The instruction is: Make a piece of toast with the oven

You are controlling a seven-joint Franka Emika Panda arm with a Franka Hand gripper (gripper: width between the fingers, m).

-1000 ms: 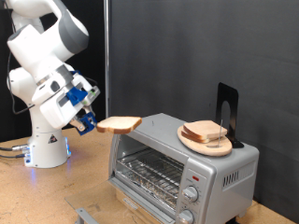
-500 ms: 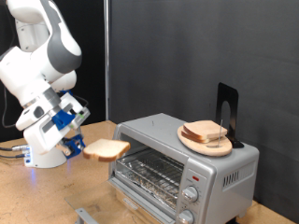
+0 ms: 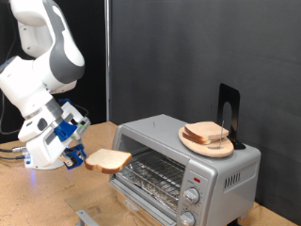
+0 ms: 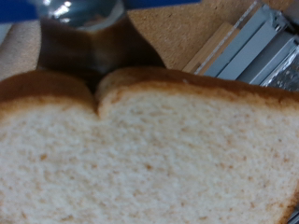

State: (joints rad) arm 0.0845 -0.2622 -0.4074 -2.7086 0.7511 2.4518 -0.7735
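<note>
My gripper [image 3: 79, 156] is shut on the piece of toast [image 3: 108, 160], a pale tan slice with a brown crust, held level in the air just left of the oven's open front in the exterior view. The toast fills the wrist view [image 4: 149, 149], with one finger [image 4: 84, 37] gripping its crust edge. The silver oven [image 3: 188, 155] stands at the exterior view's right with its door down and its wire rack [image 3: 150, 171] showing.
A round wooden plate [image 3: 207, 141] with a pile of bread slices [image 3: 207, 133] sits on the oven's top beside a black stand [image 3: 229, 113]. Round knobs [image 3: 193, 193] are on the oven's front right. The robot base [image 3: 42, 151] stands at the left on the wooden table [image 3: 38, 198].
The gripper has carried the toast down and a little left, from level with the oven's top to level with its open front.
</note>
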